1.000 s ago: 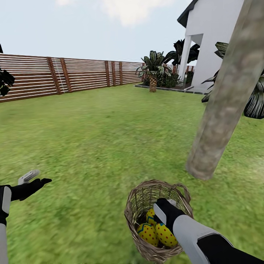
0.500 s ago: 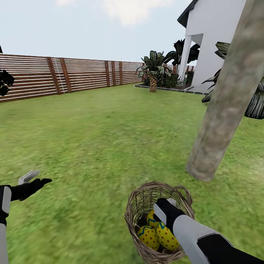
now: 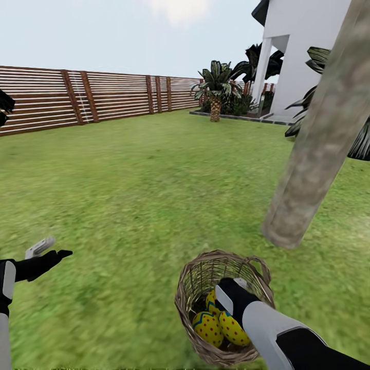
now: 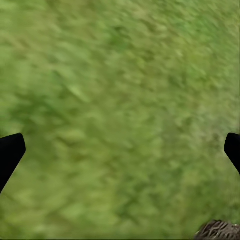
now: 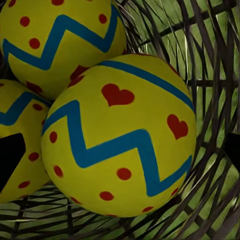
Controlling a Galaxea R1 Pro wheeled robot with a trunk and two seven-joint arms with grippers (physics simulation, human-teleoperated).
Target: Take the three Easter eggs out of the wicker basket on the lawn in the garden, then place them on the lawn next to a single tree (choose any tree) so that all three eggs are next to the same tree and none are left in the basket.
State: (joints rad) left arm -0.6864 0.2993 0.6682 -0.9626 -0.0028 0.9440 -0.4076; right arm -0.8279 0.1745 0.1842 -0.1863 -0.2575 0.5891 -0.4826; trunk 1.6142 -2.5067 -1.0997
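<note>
Head view: right gripper [image 3: 229, 297] being held inside wicker basket [image 3: 191, 288] on lawn [image 3: 128, 195] near tree [image 3: 318, 144], jaws apart around Easter eggs [image 3: 220, 322], none clamped. Left gripper [image 3: 47, 251] being held spread over grass.

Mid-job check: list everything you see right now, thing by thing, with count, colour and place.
Easter eggs: three, yellow with red dots and blue zigzags, inside the basket.
Wicker basket: one, brown, on the grass near the tree's base.
Tree: one grey-brown trunk, right of centre.
Lawn: green, all around.
Fence: brown slats, far edge.
Palm: one short, by the house.
House: white, far right.
Left gripper: black, open, over grass.
Right gripper: black, reaching into the basket; fingertips spread around an egg.
</note>
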